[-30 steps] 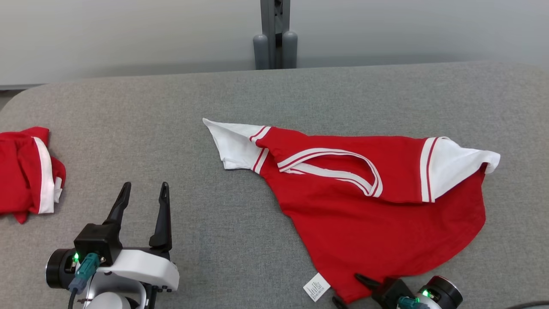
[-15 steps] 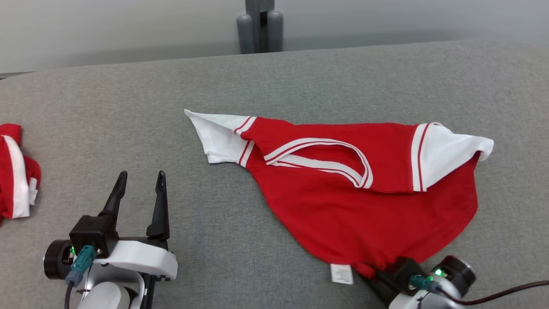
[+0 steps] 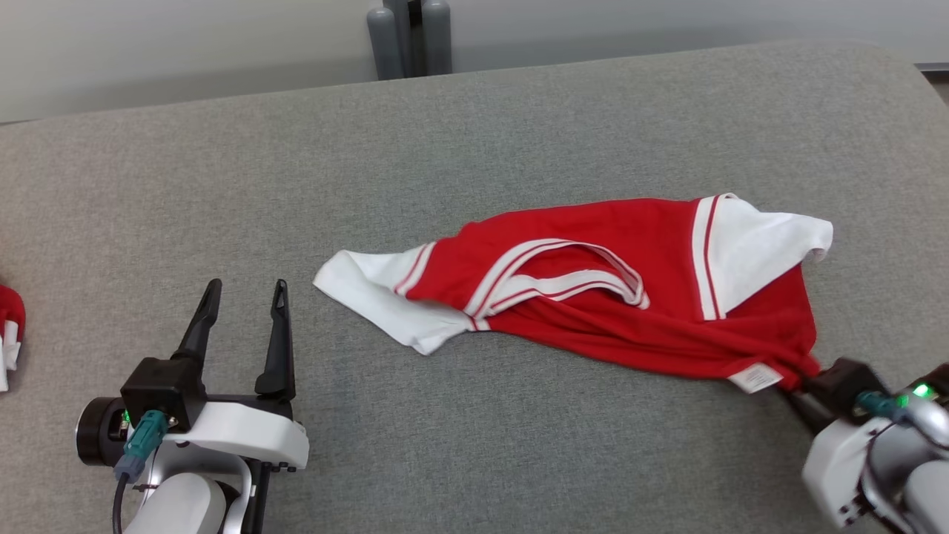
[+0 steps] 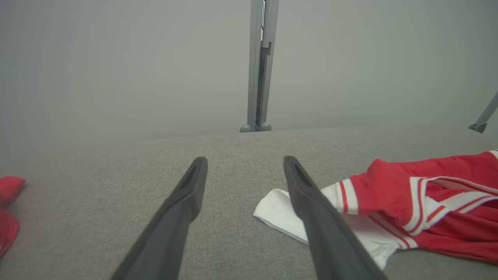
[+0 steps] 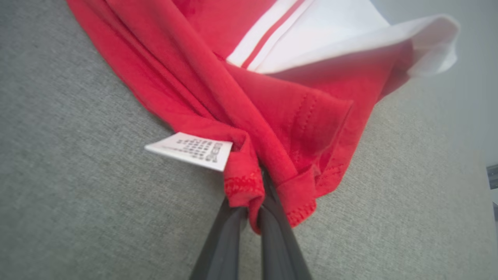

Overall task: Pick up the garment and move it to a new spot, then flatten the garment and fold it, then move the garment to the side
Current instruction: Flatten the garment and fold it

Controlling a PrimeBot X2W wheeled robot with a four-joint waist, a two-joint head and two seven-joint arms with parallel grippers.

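The garment [image 3: 593,311] is a red T-shirt with white sleeves and a white-striped collar, bunched across the middle and right of the grey table [image 3: 474,148]. My right gripper [image 3: 804,386] at the lower right is shut on the garment's hem by its white care label [image 3: 755,377]. In the right wrist view the hem [image 5: 268,171] folds over my closed fingers [image 5: 268,225], the label [image 5: 190,151] to their left. My left gripper [image 3: 241,293] stands open at the lower left, holding nothing. In the left wrist view the garment's white sleeve [image 4: 280,212] lies just right of my open left gripper [image 4: 245,163].
Another red and white cloth [image 3: 9,337] lies at the table's far left edge, also seen in the left wrist view [image 4: 9,210]. A grey post [image 3: 408,37] stands behind the table's far edge. Bare grey table lies between the two grippers.
My right gripper closed on the hem and pulled it to the right, dragging the garment into a narrower bunch. The camera turned right, shifting the whole picture. The left gripper stayed open.
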